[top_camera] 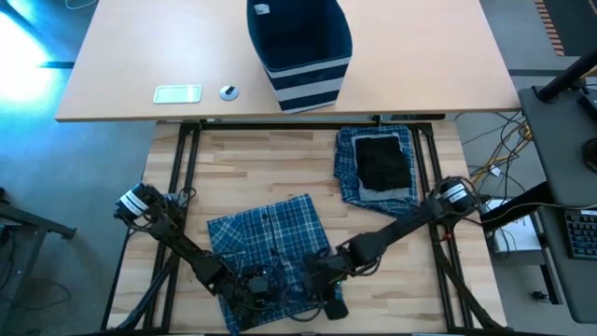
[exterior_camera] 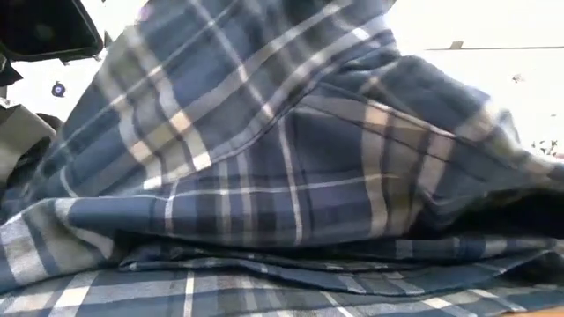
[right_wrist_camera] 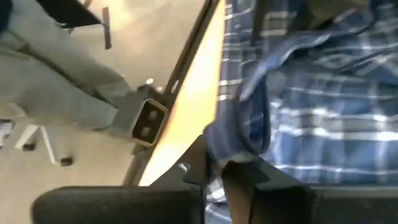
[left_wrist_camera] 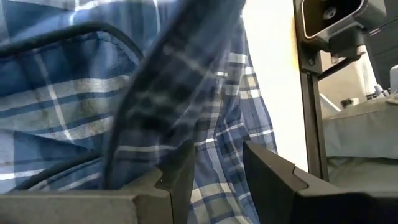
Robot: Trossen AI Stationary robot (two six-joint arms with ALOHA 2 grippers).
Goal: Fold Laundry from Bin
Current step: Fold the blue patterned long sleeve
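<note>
One bin (top_camera: pixel 300 45) stood on far worktop (top_camera: pixel 140 56). Beside bin: one pale flat card (top_camera: pixel 177 93), one small round object (top_camera: pixel 229 91). Nearer than bin: two plaid garments (top_camera: pixel 270 238) (top_camera: pixel 350 154), one black piece (top_camera: pixel 383 161). Two arms (top_camera: pixel 173 233) (top_camera: pixel 410 224).

A robotics lab workspace.
Wooden counter (top_camera: pixel 280 159) on a black metal frame (top_camera: pixel 182 168), loose cables (top_camera: pixel 494 149) on grey floor, keyboard (top_camera: pixel 580 233) alongside.

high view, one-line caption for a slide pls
Both grippers, left and right, at the blue-and-white plaid cloth shirt's near hem on the wooden table.
</note>
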